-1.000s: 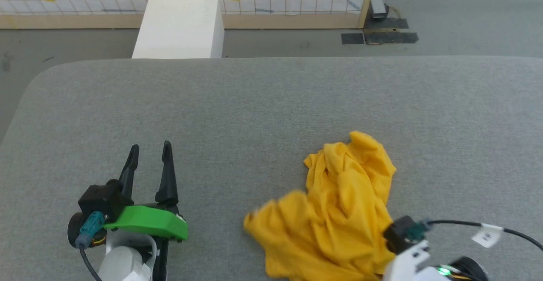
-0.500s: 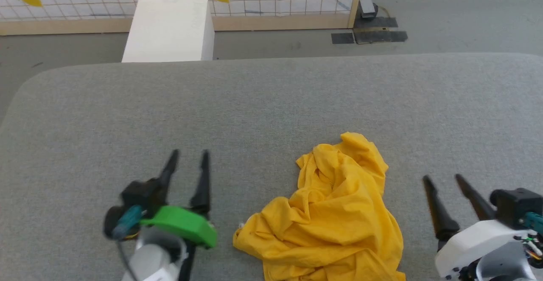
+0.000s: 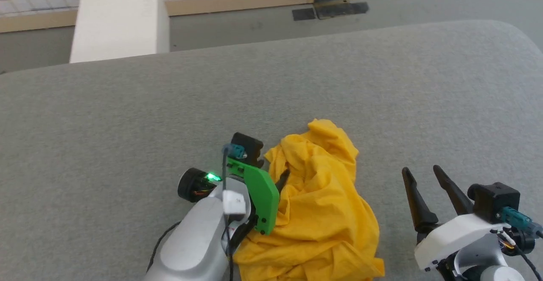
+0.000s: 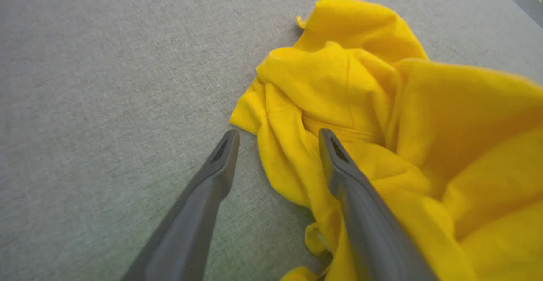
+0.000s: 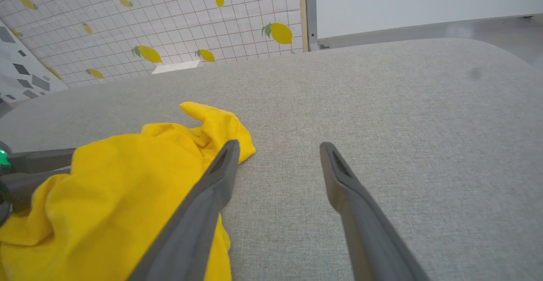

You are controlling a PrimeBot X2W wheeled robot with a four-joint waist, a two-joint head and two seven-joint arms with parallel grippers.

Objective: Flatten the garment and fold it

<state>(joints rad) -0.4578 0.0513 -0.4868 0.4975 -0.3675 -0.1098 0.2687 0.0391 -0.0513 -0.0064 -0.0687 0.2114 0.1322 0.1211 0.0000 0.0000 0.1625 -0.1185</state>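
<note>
Left gripper (image 4: 278, 139) straddles an edge of the crumpled garment (image 4: 339, 85)

We see the garment (image 3: 326, 213) run off the head view's bottom edge, while a green mount (image 3: 258, 192) and the folds hide the left gripper (image 4: 278, 133) but for one dark fingertip (image 3: 283, 175). From the left wrist, the garment's right side — blurred — leaves the frame, and we cannot tell whether the finger over it touches it.

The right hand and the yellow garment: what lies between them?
Nothing lies there. In the head view a bare strip of the grey padded surface separates the open right hand from the garment.
</note>
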